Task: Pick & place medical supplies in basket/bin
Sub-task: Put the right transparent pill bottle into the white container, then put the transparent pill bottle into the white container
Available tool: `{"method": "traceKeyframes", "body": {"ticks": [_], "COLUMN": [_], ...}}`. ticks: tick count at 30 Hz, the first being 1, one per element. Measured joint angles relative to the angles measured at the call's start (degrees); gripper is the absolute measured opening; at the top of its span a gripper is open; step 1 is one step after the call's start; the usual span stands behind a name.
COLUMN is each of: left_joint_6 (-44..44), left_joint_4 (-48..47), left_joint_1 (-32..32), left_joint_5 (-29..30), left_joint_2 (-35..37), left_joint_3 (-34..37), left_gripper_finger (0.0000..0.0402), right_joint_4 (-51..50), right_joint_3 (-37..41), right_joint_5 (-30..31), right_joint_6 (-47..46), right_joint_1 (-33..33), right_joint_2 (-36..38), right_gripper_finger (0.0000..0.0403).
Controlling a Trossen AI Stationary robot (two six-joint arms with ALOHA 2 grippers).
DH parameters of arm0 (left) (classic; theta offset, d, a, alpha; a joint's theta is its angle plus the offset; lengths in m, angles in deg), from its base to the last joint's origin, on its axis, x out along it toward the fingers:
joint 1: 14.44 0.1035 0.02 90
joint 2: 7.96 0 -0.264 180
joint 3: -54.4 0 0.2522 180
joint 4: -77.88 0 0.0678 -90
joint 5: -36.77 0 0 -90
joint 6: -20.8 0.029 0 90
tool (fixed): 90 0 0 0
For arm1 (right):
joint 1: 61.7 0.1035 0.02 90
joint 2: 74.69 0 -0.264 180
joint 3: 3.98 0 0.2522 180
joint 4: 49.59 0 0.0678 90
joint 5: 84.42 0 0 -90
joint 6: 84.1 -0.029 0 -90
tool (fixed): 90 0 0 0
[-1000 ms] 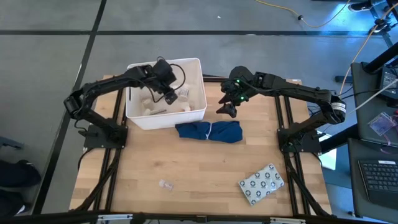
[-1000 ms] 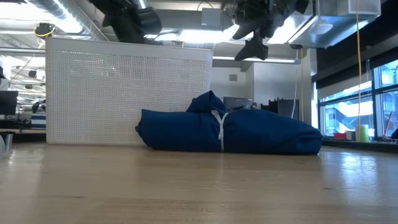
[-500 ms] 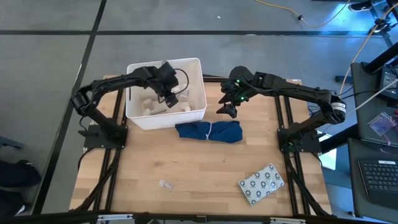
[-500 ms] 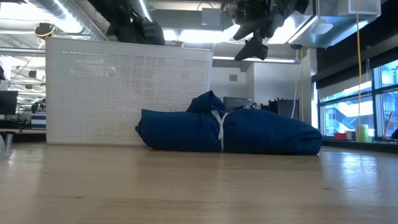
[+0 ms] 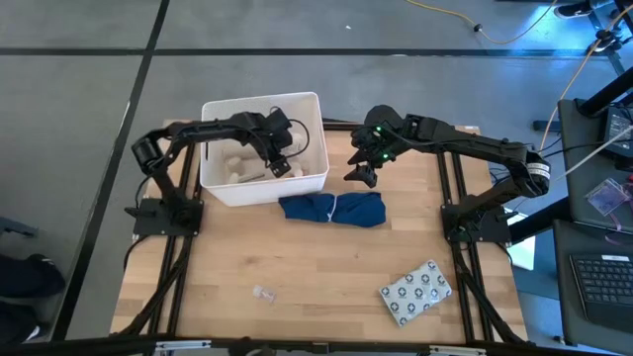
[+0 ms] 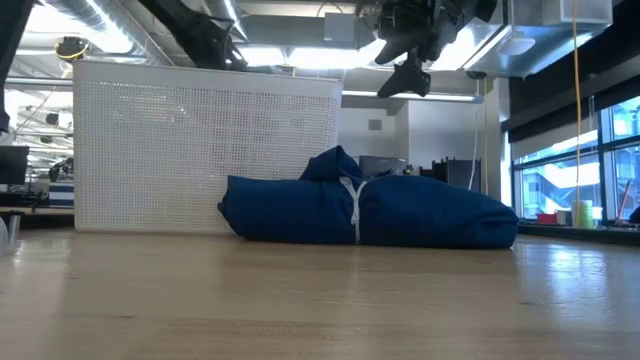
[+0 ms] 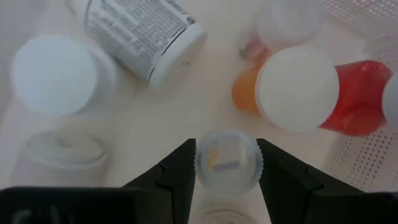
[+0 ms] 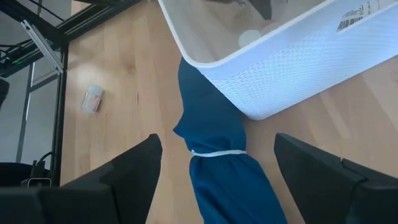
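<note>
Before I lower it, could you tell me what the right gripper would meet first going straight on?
Probably the dark blue cloth bundle, centred ahead of the open right gripper; depth is unclear.

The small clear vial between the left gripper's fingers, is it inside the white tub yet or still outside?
Inside. The small clear vial sits between the left gripper fingers above the white plastic tub's floor, among other bottles.

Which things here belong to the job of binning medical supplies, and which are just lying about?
Job: white bin; clear vial in left claw; orange pill bottle; blister pack; small vial.
Lying about: blue cloth; right claw, waiting.
</note>
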Motion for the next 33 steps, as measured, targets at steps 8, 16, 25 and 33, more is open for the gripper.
{"method": "traceKeyframes", "body": {"ticks": [8, 16, 25, 33], "left_joint_6": [-1.5, -2.9, -6.1, -10.7], "left_joint_4": [1.4, 2.0, 1.9, 7.7], "left_joint_1": [-0.5, -0.5, -0.5, -1.7], "left_joint_5": [0.2, 0.1, 0.5, 3.8], "left_joint_2": [-1.1, 0.4, 9.8, 24.7], "left_joint_3": [0.0, 0.0, 0.0, 0.0], "left_gripper_finger": [0.0176, 0.0196, 0.0186, 0.0170], "right_joint_4": [-0.1, -0.3, -0.4, -0.4], "right_joint_3": [0.0, 0.0, 0.0, 0.0], "right_joint_5": [0.0, 0.0, 0.0, 0.0], "right_joint_6": [0.0, 0.0, 0.1, 0.2], "right_joint_1": [0.0, 0.0, 0.0, 0.0], "right_joint_2": [0.0, 0.0, 0.0, 0.0], "right_gripper_finger": [0.0310, 0.0310, 0.0310, 0.0310]}}
